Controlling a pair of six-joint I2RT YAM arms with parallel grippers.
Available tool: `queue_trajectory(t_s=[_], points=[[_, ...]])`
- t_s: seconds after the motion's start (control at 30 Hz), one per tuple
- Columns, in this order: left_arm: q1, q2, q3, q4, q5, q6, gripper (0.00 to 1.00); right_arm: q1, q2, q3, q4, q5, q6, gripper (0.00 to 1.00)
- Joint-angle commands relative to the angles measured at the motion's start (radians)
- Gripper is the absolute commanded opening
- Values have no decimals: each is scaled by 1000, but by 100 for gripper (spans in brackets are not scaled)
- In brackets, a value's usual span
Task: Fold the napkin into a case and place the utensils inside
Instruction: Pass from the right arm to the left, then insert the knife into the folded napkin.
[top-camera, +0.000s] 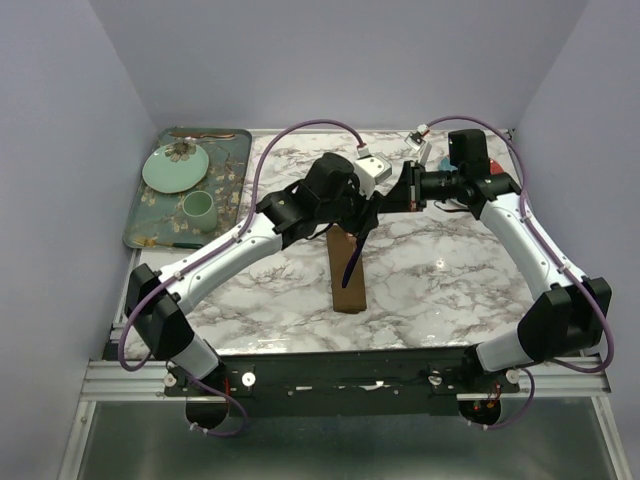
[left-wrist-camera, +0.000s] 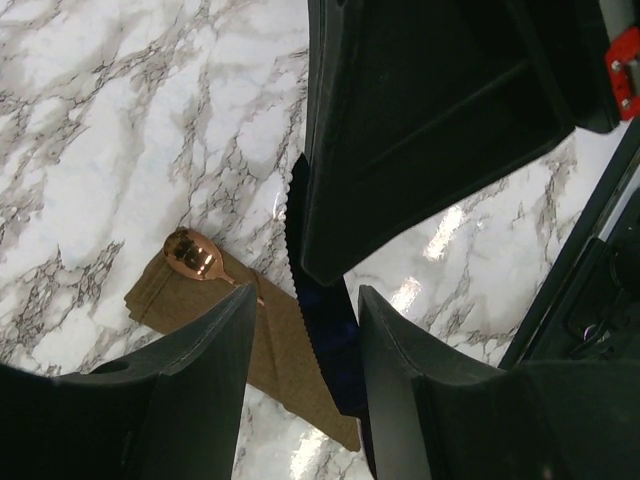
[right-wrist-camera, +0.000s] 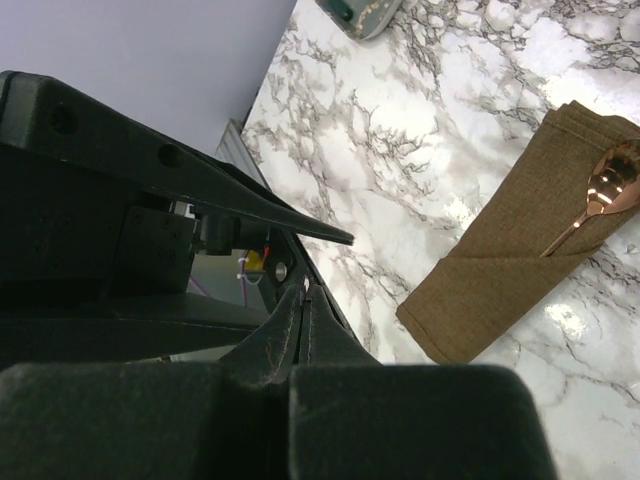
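The napkin lies folded as a narrow brown case mid-table; it also shows in the left wrist view and the right wrist view. The copper spoon is tucked in it, its bowl sticking out of one end. The dark blue serrated knife hangs tilted over the case, under my left gripper. In the left wrist view the knife lies against one finger of the left gripper, with a clear gap to the other. My right gripper is shut on the knife, close beside the left one.
A dark green floral tray at the far left holds a pale green plate and cup. Small white and grey cameras sit on the arms' wrists. The two arms' wrists crowd the space above the case.
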Motion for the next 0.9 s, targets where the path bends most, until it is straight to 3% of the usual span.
queue_trajectory(t_s=[0.0,0.17,0.3,0.33,0.37,0.43,0.53,0.63,0.87], points=[[-7,40,45,-8,-33,-43,48,10,3,-7,16,-3,26,1],[-10,51,44,-22,-43,-64,31,10,5,-5,14,3,28,1],[-10,52,41,-32,-73,-98,0,10,19,0,14,9,29,1],[-1,52,36,-37,-98,-113,0,10,23,3,13,21,26,4],[13,56,33,-45,-101,-136,0,10,28,6,10,31,19,14],[42,69,33,-54,-110,-208,0,11,29,16,-10,76,-23,42],[117,138,92,-101,-190,-318,0,10,34,13,-54,145,-113,62],[185,213,146,-120,-230,-383,0,8,37,-17,-88,214,-193,64],[225,367,231,-48,-365,-449,0,10,45,-121,-165,224,-235,60]])
